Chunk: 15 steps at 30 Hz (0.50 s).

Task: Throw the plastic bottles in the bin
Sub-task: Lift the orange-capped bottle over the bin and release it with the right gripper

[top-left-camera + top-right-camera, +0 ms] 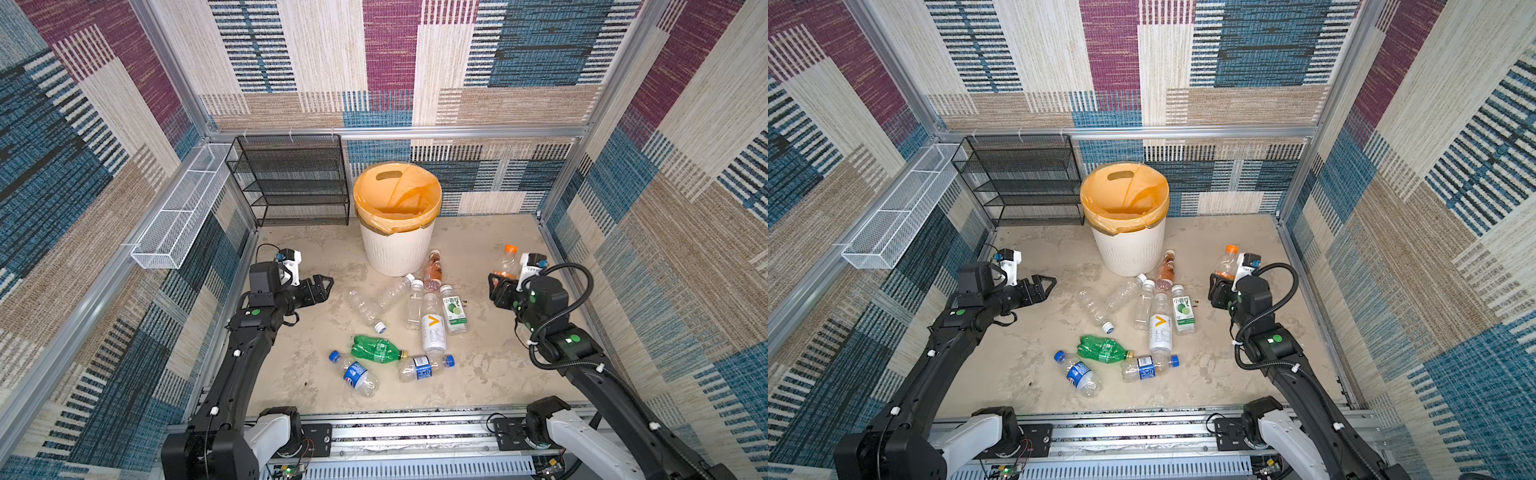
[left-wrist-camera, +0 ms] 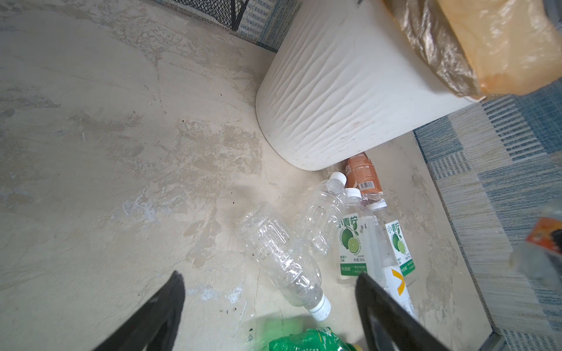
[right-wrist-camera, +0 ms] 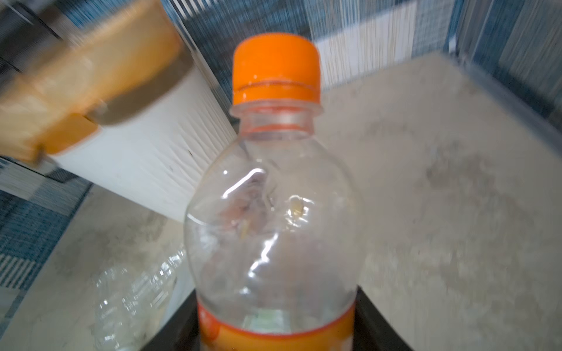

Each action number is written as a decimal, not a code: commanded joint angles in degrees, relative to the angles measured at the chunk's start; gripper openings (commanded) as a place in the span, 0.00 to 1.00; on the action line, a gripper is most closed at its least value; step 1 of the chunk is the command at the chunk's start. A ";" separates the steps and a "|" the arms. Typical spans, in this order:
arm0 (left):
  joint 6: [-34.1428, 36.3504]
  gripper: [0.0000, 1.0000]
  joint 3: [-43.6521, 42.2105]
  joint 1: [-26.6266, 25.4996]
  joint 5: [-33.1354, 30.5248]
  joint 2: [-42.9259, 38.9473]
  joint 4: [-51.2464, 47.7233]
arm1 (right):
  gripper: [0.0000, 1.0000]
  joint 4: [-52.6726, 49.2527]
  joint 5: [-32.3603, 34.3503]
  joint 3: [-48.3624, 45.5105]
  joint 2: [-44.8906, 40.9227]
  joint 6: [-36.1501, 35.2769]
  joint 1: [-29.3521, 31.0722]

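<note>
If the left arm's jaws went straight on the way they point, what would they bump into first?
Probably the closest clear bottle, lying on its side straight ahead of the open jaws in the left wrist view. Their height above the floor is unclear, so they might pass over it.

The bin (image 1: 395,249) stands at the back middle of the worktop (image 1: 498,365), with a black mesh rack (image 1: 291,183) just beside it on the left. Bottles (image 1: 433,328) lie clustered in front of the bin, with a brown-labelled bottle (image 1: 433,270) at its base. Bare worktop lies open left of the cluster near the wide-open left end effector (image 1: 326,287). It is also open along the front, and on the right below the right end effector (image 1: 498,277), which grips an orange-capped bottle (image 1: 506,262).
</note>
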 commanded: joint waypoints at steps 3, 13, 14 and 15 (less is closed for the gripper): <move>-4.76 0.89 -0.19 -0.30 -0.37 -2.79 2.03 | 0.64 21.14 1.69 6.57 -2.40 -17.15 -0.03; -19.42 0.86 -4.20 -6.79 -10.37 -16.02 -8.07 | 0.59 13.28 -20.43 49.57 31.60 -15.09 0.86; -21.44 0.85 -5.27 -7.71 -12.08 -17.87 -9.42 | 0.59 5.89 -22.62 59.27 39.16 -15.77 1.80; -23.14 0.85 -6.26 -8.46 -13.51 -19.50 -10.74 | 0.62 -1.73 -23.45 68.68 45.91 -17.11 2.69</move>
